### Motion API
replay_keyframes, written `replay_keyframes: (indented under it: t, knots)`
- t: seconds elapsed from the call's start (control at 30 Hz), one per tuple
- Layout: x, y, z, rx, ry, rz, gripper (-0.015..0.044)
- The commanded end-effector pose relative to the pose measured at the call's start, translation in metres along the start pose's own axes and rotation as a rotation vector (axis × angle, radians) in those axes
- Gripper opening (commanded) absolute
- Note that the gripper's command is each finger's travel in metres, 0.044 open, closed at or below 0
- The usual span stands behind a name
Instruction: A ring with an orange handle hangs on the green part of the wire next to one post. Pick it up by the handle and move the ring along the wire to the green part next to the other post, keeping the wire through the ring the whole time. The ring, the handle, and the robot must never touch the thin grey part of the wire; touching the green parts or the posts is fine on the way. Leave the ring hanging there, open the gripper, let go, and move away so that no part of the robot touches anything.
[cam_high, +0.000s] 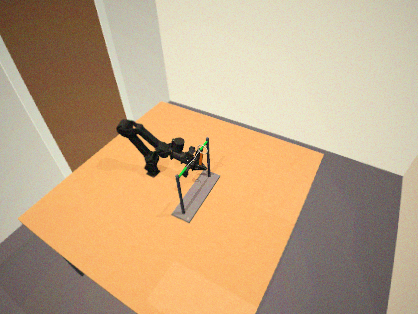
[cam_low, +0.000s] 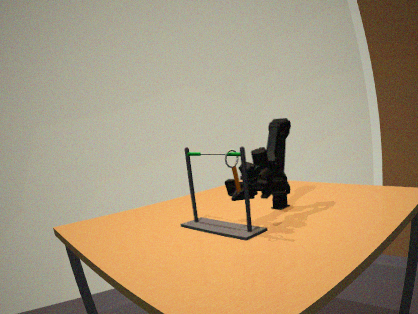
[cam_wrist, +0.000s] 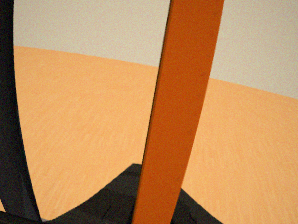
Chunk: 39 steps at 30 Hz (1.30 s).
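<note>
My gripper is shut on the orange handle, which slants up to the ring. The ring is around the wire, at the inner end of the green part by one post. The other green part is bare, next to the other post. The thin grey wire runs between the green parts. Whether the ring touches the wire is too small to tell.
The posts stand on a grey base plate on the orange table. The arm reaches in from behind the frame in the exterior view. A dark post stands left of the handle in the wrist view.
</note>
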<state>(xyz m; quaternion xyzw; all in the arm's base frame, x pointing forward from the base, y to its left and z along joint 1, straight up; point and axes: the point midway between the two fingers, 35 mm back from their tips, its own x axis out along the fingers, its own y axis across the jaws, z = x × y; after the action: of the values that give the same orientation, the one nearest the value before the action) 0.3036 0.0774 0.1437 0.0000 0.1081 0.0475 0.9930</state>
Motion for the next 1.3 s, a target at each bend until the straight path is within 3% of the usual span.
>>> replay_keyframes:
  t: [0.0,0.9,1.27]
  knots:
    - [0.001,-0.0005,-0.0045,0.003,0.006,-0.004,-0.015]
    - [0.001,-0.0005,-0.0045,0.003,0.006,-0.004,-0.015]
    - [0.0005,-0.0001,-0.0039,-0.002,0.006,-0.001,0.0139]
